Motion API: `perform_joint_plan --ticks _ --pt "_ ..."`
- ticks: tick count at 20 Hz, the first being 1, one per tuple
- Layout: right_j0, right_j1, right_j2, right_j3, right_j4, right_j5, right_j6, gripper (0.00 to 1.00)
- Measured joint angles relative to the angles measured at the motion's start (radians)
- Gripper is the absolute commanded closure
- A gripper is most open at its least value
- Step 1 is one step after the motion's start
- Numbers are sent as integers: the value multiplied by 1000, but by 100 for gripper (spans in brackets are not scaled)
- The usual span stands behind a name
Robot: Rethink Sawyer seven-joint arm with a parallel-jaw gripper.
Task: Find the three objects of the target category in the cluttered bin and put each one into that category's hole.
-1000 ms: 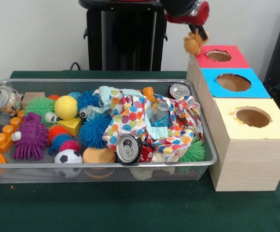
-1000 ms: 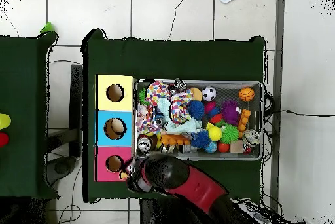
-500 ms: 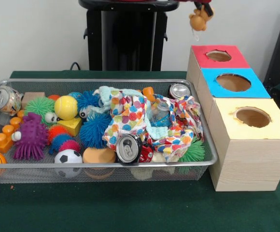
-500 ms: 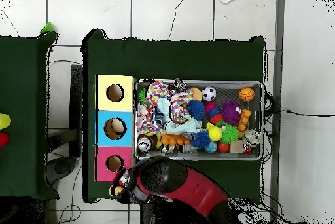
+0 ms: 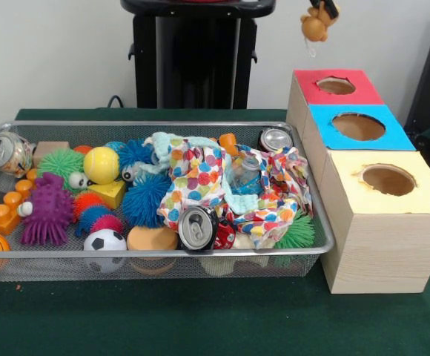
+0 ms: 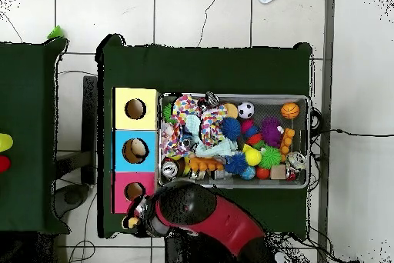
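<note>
Green cloth covers the desk [image 5: 200, 326], which stands on a white tiled floor [image 6: 185, 14]. Beside the wire mesh bin [image 5: 156, 256] crowded with spiky balls, crushed cans and a dotted cloth [image 5: 200, 178] sit three boxes: red-topped [image 5: 336, 86], blue-topped [image 5: 359, 126], yellow-topped [image 5: 388, 180]. High above the red-topped box, the claw [image 5: 323, 7] grips a small orange plastic toy [image 5: 316, 27].
</note>
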Motion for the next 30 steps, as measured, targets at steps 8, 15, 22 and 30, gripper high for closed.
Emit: perform_joint_plan --ticks 8,15,22,30 --pt "7 42 0 0 53 -37 0 100" --pt "5 83 3 -1 67 -107 0 100" --pt "-11 103 18 -1 75 -157 0 100" --pt "-32 105 42 -1 107 -198 0 100"
